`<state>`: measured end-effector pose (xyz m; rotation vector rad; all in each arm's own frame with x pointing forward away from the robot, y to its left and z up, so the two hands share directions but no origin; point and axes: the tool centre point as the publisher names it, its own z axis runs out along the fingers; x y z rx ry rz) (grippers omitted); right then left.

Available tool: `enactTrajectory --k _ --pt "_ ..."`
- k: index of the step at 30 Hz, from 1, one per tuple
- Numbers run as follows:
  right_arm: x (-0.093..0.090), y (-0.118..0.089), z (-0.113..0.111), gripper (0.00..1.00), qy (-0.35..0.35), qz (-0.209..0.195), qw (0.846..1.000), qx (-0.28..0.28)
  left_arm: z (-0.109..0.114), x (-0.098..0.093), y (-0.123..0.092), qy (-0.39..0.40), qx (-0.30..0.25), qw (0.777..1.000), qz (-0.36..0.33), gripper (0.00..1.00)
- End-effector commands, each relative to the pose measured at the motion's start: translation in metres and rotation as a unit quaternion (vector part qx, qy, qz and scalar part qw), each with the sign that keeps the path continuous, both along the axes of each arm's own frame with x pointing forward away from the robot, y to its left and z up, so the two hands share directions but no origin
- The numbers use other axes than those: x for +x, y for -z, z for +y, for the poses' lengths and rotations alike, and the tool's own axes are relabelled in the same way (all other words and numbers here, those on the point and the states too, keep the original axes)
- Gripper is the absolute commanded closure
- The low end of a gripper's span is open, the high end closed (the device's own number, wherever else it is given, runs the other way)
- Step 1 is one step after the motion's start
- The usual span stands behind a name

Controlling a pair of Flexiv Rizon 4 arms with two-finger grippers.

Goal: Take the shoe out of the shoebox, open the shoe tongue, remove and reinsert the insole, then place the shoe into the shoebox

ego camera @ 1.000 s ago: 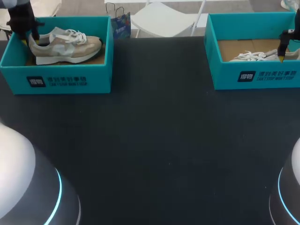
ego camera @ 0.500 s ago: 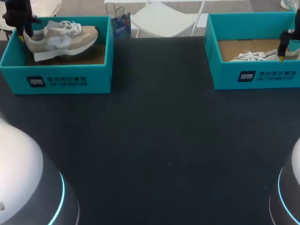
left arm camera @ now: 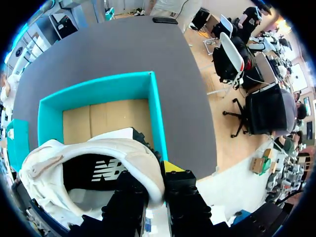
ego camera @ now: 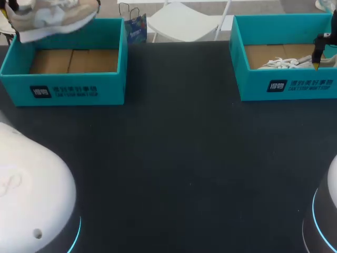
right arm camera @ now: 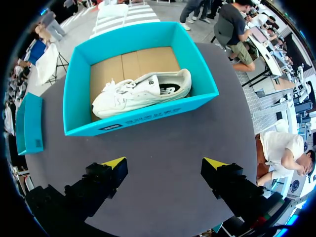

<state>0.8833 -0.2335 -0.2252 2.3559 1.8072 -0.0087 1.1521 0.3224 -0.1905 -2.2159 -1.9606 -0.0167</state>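
Observation:
A beige and white shoe [ego camera: 50,18] hangs above the open teal left shoebox [ego camera: 63,89], tilted with its toe to the right. My left gripper [left arm camera: 157,173] is shut on the shoe's heel collar [left arm camera: 143,165], one finger inside and one outside. Below it the left box's cardboard floor [left arm camera: 106,121] is bare. A white shoe [right arm camera: 143,91] stands on its sole in the teal right shoebox [right arm camera: 79,84]. My right gripper [right arm camera: 165,164] stands open above the table on the near side of that box, holding nothing; the head view shows it [ego camera: 317,52] at the box's right end.
The dark table [ego camera: 179,147] stretches between the two boxes. My arms' white bases [ego camera: 31,200] fill the near corners of the head view.
My left gripper closed on the beige shoe's heel and lifted it up out of the left box. The right arm and the white shoe have not moved.

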Motion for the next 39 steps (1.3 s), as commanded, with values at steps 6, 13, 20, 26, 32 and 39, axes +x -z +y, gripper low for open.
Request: enactTrajectory --k 6,13,20,26,32,39 --pt "0.0 0.0 0.0 0.0 0.0 0.0 1.0 0.0 -0.004 -0.027 -0.081 0.003 0.001 0.999 -0.05 1.0" --pt "0.0 0.0 0.0 0.0 0.0 0.0 1.0 0.0 -0.004 -0.027 -0.081 0.003 0.001 0.999 -0.05 1.0" --pt "0.0 0.0 0.0 0.0 0.0 0.0 1.0 0.0 -0.004 -0.027 -0.081 0.003 0.001 0.999 -0.05 1.0" --pt "0.0 0.0 0.0 0.0 0.0 0.0 1.0 0.0 -0.017 -0.041 -0.081 0.013 0.004 0.998 -0.057 1.0" --pt "0.0 0.0 0.0 0.0 0.0 0.0 1.0 0.0 -0.045 -0.083 -0.09 0.021 0.001 0.997 -0.073 1.0" --pt "0.0 0.0 0.0 0.0 0.0 0.0 1.0 0.0 -0.075 -0.131 -0.094 -0.007 0.033 0.996 -0.082 1.0"
